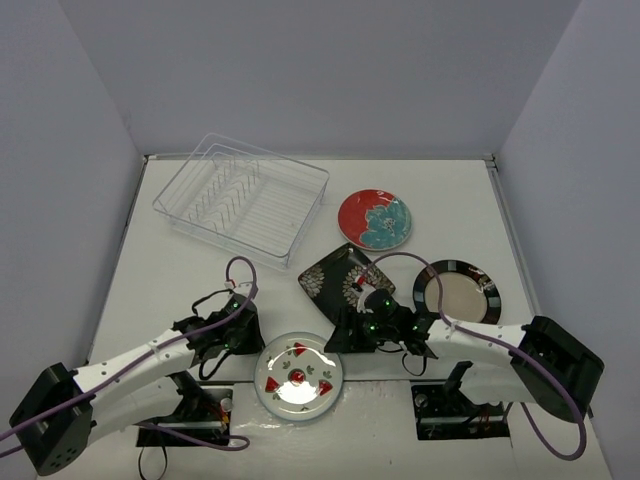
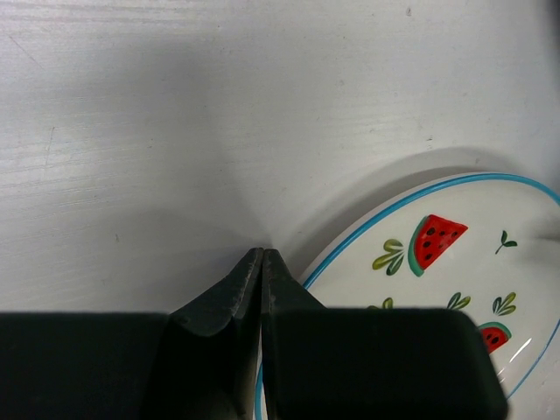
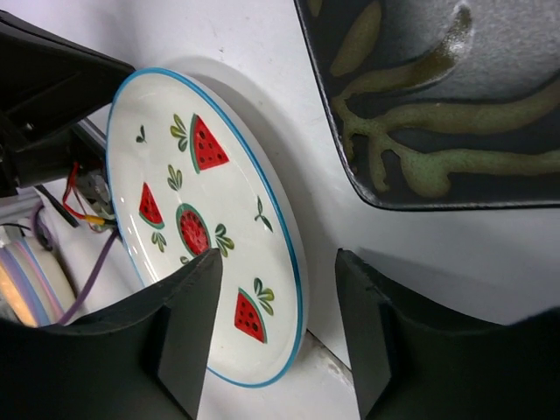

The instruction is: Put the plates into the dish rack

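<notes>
Nearest the arm bases, the white round ceramic plate with red watermelon marks and a thin blue rim (image 1: 298, 375) lies on the white table top (image 1: 170, 290), between the two grippers.

Left gripper (image 2: 262, 255): clenched, jaws pressed together with nothing between them. The tips are down at the table just beside the plate's left rim. We read it as a backstop or wedge, not a grasp.

Right gripper (image 3: 278, 262): released, jaws spread and straddling the opposite rim. One finger is over the painted face, the other outside the rim. We cannot confirm contact, nor whether the rim is lifted off the table.

Step in hand, as we judge it: getting a first pinch on the watermelon plate's edge. To do it well:
- lower the outer finger fully to the table before closing, so that it goes under the rim rather than onto it;
- hold the left tips firm so the plate cannot slide away;
- close slowly, because glazed ceramic will likely slip.

Next out is the black square glazed plate with a pale floral pattern (image 1: 340, 280), just beside the right gripper. Its edge is near the outer finger, so we watch for a snag there.

To the right lies the dark-rimmed round plate with a beige centre (image 1: 458, 292). Beyond it is the red round plate with a teal flower (image 1: 375, 220).

Farthest, at the back left, stands the clear plastic rectangular dish rack with upright prongs (image 1: 242, 198). It holds no plate; all four plates are on the table.
</notes>
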Robot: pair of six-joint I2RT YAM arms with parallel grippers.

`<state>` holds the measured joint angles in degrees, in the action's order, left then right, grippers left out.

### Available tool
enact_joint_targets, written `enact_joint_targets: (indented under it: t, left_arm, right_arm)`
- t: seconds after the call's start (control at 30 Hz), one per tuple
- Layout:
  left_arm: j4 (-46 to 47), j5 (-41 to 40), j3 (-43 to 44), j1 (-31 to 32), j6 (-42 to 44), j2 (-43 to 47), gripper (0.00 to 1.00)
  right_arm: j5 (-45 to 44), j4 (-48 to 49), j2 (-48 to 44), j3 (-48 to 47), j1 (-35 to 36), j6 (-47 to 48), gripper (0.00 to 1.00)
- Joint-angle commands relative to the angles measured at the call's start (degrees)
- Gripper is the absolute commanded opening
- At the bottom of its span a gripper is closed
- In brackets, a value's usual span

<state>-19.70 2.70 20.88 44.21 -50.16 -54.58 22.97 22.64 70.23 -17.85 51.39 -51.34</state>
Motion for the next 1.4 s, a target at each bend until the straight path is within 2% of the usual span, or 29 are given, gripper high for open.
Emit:
enact_joint_targets:
  t: [0.0, 0.17, 0.37, 0.43, 0.57, 0.73, 0.93, 1.0, 1.1, 1.13, 1.2, 1.37]
  left_arm:
    - [-3.91, -1.62, -0.52, 0.62, -0.69, -0.24, 0.0]
    - [-6.65, -2.18, 0.73, 0.62, -0.12, 1.57, 0.0]
    - [-7.8, -4.36, 0.99, 0.62, 0.15, 2.98, 0.0]
    - [-8.05, -4.53, 1.24, 0.62, 0.39, 3.07, 0.0]
    - [-8.84, -5.39, 2.03, 0.62, 0.83, 3.25, 0.0]
    - [-9.74, -6.17, 2.98, 0.62, 1.27, 3.59, 0.0]
    - [-9.9, -7.59, 4.55, 0.62, 2.16, 5.05, 0.0]
    - [-10.32, -8.34, 5.55, 0.62, 2.09, 6.44, 0.04]
    - [-10.27, -9.64, 7.32, 0.71, 1.99, 8.08, 0.35]
    - [-10.11, -9.65, 7.33, 0.62, 1.99, 8.5, 0.35]
    - [-10.01, -10.46, 7.98, 0.62, 1.5, 9.59, 0.52]
    - [-9.35, -10.67, 7.6, 0.47, 0.11, 11.35, 0.6]
  right_arm:
    - [-0.71, -10.9, -2.94, -3.26, 0.37, 4.14, 0.54]
    - [1.62, -14.63, -1.7, -2.55, 0.9, 3.87, 0.54]
    - [5.38, -11.82, 2.96, -3.55, 2.77, 4.65, 0.48]
    - [5.82, -11.26, 5.06, -4.56, 3.63, 4.67, 0.43]
    - [1.43, -16.07, 8.11, -7.06, 4.07, 5.52, 0.32]
    - [-3.89, -20.37, 7.88, -8.87, 4.07, 5.7, 0.02]
    - [-4.95, -18.83, 3.52, -8.1, 3.81, 5.72, 0.0]
    - [-4.16, -17.11, 0.66, -6.74, 3.01, 5.25, 0.0]
    - [-1.45, -11.69, -3.59, -3.27, -0.91, 3.97, 0.0]
    - [-0.21, -10.67, -4.59, -3.25, -0.94, 3.96, 0.0]
    - [3.55, -8.64, -7.6, -0.56, -6.33, 3.07, 0.0]
    - [5.02, -7.3, -12.06, 1.15, -9.01, 1.85, 0.0]
